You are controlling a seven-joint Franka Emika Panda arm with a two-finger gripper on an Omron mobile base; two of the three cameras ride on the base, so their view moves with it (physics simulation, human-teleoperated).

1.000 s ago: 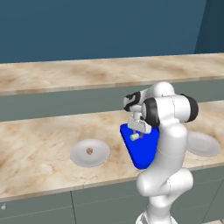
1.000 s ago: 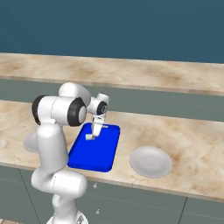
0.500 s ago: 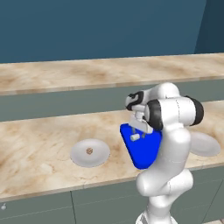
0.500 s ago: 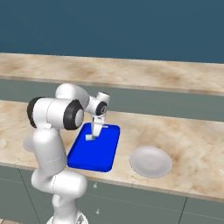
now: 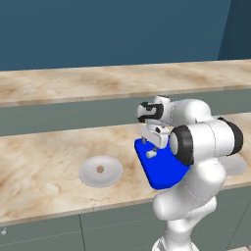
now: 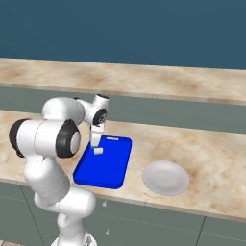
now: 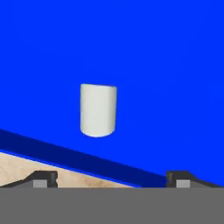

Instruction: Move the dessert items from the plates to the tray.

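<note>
Release is done: gripper (image 7: 112,177) stands wide open, the whitish cylinder (image 7: 98,110) free on the tray (image 6: 113,166) near its long edge. Advise a straight lift before swinging toward the brown chunk (image 5: 100,169) on the left plate (image 5: 88,174). A second ago the jaws were narrower around the cylinder.

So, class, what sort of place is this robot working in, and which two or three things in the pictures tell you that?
Most likely a simulated kitchen. A marble-look counter runs over grey-green cabinet fronts, a second counter ledge behind it. On it sit round plates and a blue tray holding a small whitish cylinder.
</note>
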